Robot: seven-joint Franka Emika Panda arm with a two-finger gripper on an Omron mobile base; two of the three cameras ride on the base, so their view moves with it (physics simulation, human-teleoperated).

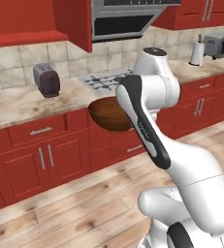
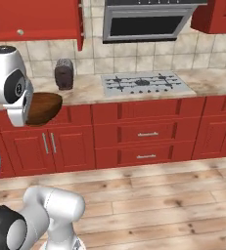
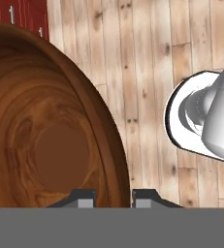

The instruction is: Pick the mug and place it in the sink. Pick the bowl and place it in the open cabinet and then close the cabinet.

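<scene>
1. Hanging in the air over the floor, the bowl (image 1: 109, 114) sits out in front of the red base cabinets, just off the counter (image 1: 21, 104) edge.
2. The tool (image 3: 113, 197) is pinched narrow on the bowl's rim, one finger inside, one outside.
3. The cabinet (image 2: 33, 19) is up and to the left, so I'd guess the carry goes up-left.
</scene>
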